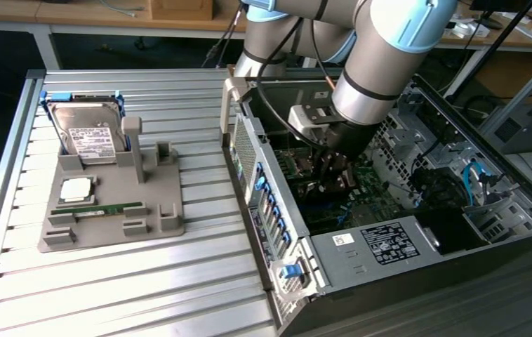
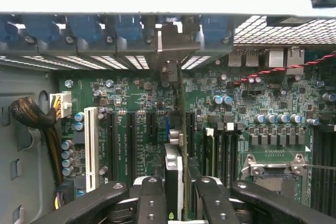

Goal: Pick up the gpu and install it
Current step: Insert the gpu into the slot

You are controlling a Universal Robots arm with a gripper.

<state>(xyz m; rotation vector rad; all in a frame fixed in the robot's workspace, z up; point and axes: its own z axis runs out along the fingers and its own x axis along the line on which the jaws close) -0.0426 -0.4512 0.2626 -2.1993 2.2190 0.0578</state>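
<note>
The pick-up is being judged as done. The gpu (image 2: 174, 174) is being held edge-on inside the open computer case (image 1: 271, 210), where it is being gripped by the tool (image 2: 176, 195), whose fingers (image 2: 152, 200) are being pressed against its two faces. The card is being presented upright over the motherboard (image 2: 131, 93), in line with one of the long expansion slots. Its silvery bracket (image 2: 176, 45) is being brought right up to the case's rear slot openings. Whether its lower edge is being seated fully in the slot cannot be told, so the install is being counted as unfinished. On the surface (image 1: 107, 295), the hard drive (image 1: 88, 133) and RAM stick (image 1: 97, 209) are being carried by the grey holder (image 1: 154, 225).
</note>
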